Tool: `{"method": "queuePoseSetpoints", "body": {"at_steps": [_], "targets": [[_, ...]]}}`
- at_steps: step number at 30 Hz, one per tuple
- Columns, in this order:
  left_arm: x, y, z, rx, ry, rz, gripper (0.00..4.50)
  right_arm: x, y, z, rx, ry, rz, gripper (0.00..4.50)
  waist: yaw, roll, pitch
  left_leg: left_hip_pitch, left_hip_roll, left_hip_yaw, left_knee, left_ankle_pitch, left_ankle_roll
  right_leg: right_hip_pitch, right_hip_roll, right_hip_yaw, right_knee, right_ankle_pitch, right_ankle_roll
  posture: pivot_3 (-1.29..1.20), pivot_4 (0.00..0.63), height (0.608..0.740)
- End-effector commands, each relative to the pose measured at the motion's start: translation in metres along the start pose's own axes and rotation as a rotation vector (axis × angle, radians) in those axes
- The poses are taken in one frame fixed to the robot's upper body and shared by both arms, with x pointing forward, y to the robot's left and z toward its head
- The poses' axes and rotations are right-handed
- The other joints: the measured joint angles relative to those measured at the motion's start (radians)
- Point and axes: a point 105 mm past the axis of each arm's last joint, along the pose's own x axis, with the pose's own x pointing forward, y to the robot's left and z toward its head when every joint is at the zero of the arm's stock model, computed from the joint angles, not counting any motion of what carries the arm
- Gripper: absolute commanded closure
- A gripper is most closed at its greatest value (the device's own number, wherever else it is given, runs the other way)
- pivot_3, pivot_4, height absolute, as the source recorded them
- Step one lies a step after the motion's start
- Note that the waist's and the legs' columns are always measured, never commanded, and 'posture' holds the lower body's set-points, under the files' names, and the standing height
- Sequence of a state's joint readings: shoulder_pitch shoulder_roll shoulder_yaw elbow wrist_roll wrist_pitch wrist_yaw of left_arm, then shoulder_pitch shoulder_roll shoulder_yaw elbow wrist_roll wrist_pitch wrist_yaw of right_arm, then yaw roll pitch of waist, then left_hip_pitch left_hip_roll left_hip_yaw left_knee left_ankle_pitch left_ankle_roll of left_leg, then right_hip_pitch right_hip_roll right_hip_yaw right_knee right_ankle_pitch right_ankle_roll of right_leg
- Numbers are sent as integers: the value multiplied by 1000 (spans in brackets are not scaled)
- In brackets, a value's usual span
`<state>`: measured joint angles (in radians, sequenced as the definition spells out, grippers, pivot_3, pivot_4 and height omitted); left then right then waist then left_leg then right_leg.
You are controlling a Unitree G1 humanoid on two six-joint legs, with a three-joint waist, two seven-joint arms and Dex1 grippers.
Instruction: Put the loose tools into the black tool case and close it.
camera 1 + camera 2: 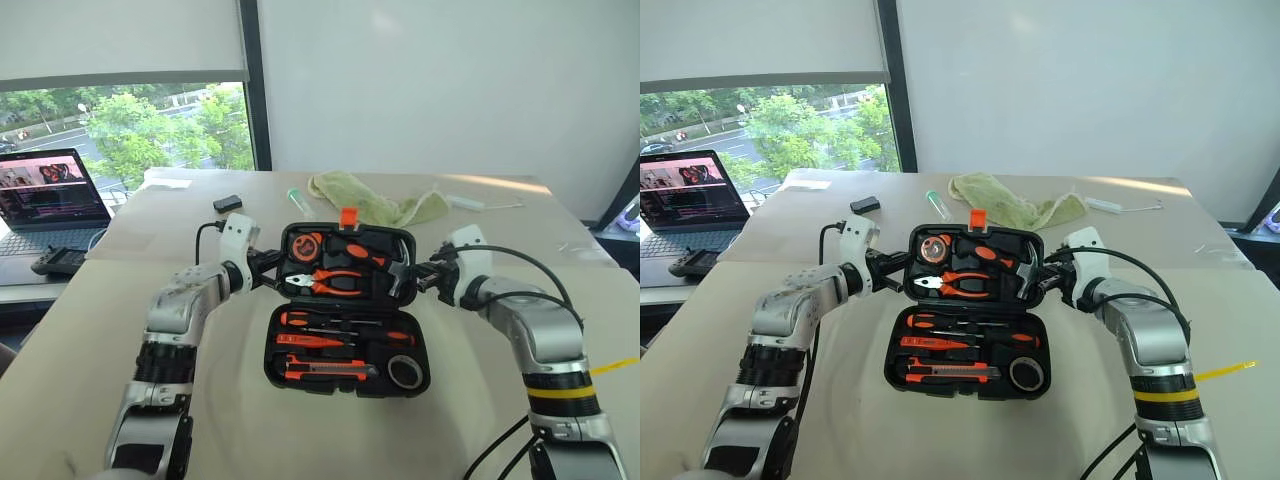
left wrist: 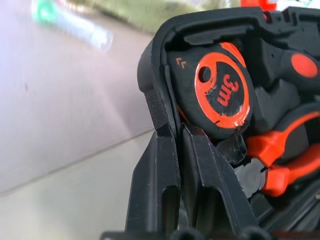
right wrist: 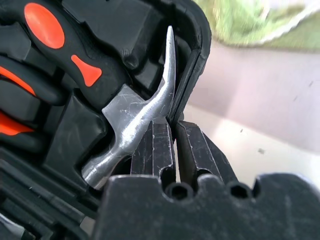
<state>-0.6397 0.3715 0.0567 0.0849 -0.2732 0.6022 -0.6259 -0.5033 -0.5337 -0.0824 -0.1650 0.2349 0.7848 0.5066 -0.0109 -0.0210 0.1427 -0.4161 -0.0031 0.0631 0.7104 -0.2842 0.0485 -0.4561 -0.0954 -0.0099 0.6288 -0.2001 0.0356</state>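
Left eye view shows the black tool case (image 1: 345, 310) open mid-table, tools slotted inside, with the left gripper (image 1: 272, 268) and right gripper (image 1: 420, 277) at its lid's side edges. Left wrist view: fingers (image 2: 205, 170) pinch the lid's rim beside the tape measure (image 2: 220, 95). Right wrist view: fingers (image 3: 152, 150) pinch the rim by the hammer (image 3: 135, 122).

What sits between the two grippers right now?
The raised far half of the black tool case, holding tape measure, pliers and hammer, spans left gripper to right gripper, in the left eye view.
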Motion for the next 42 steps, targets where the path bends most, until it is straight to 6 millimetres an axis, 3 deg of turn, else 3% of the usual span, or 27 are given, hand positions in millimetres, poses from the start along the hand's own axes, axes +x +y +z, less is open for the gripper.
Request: {"method": "queuePoseSetpoints", "body": {"at_steps": [1, 6, 11, 15, 23, 25, 28, 30, 34, 35, 39, 42], "targets": [[-8, -47, 36, 203, -198, -225, 4480, -16, 28, 34, -98, -186, 71, 4500, 1, 0, 0, 0, 0, 0, 0, 0, 0, 0, 0, 0, 0, 0, 0, 0, 150, 740], [-32, -66, 28, 376, -245, -345, 4480, -41, 50, 29, -152, -234, 103, 4500, 5, 0, 0, 0, 1, 0, 0, -1, 2, 1, 1, 0, -1, 0, 0, 0, 150, 740], [-57, -78, 5, 460, -198, -454, 4480, -69, 71, 18, -180, -220, 143, 4500, 14, 0, 0, 1, 1, 0, 2, -2, 5, 4, 1, -1, -2, 0, 0, 0, 150, 740], [-70, -81, -10, 503, -159, -490, 4480, -84, 81, 8, -218, -179, 170, 4500, 18, 0, 0, 10, 2, 0, 1, -7, 13, 15, 1, -2, -5, -1, 1, 0, 150, 740], [-99, -78, -47, 585, -9, -620, 4480, -113, 97, -34, -312, 15, 291, 4500, 21, 0, -3, 30, 4, -1, -1, -12, 16, 36, 2, -4, -16, -4, 0, 0, 150, 740], [-114, -71, -57, 451, 86, -644, 4480, -125, 101, -50, -332, 101, 348, 4500, 21, -1, -8, 32, 5, -1, -1, -13, 15, 36, 2, -3, -16, -5, 0, 0, 150, 740], [-137, -66, -66, 410, 173, -718, 4480, -141, 106, -61, -334, 176, 421, 4500, 18, -2, -14, 36, 8, -1, -2, -16, 13, 39, 4, -3, -14, -10, -1, 0, 150, 740], [-149, -57, -69, 337, 224, -720, 4500, -150, 109, -63, -295, 196, 448, 3677, 16, -3, -15, 45, 11, 0, -3, -20, 10, 48, 6, -4, -15, -14, -3, 0, 150, 740], [-171, -35, -81, 283, 353, -726, 2874, -173, 115, -84, -301, 308, 519, 2307, 12, 3, -10, 54, 14, 3, -10, -26, 8, 52, 8, -2, -14, -24, -9, 0, 150, 740], [-172, -32, -81, 268, 361, -718, 2623, -177, 116, -88, -291, 326, 526, 2102, 14, 3, -9, 54, 14, 4, -10, -26, 8, 51, 8, -2, -13, -24, -9, 0, 150, 740], [-167, -32, -69, 160, 340, -708, 944, -184, 123, -85, -198, 308, 531, 576, 26, -4, -6, 50, 16, 2, -8, -25, 6, 47, 11, -3, -11, -25, -8, 0, 150, 740], [-162, -43, -54, 43, 304, -731, 757, -187, 135, -78, -105, 267, 571, 570, 30, -4, -6, 48, 16, 2, -7, -25, 6, 47, 10, -3, -11, -24, -8, 0, 150, 740]]}}
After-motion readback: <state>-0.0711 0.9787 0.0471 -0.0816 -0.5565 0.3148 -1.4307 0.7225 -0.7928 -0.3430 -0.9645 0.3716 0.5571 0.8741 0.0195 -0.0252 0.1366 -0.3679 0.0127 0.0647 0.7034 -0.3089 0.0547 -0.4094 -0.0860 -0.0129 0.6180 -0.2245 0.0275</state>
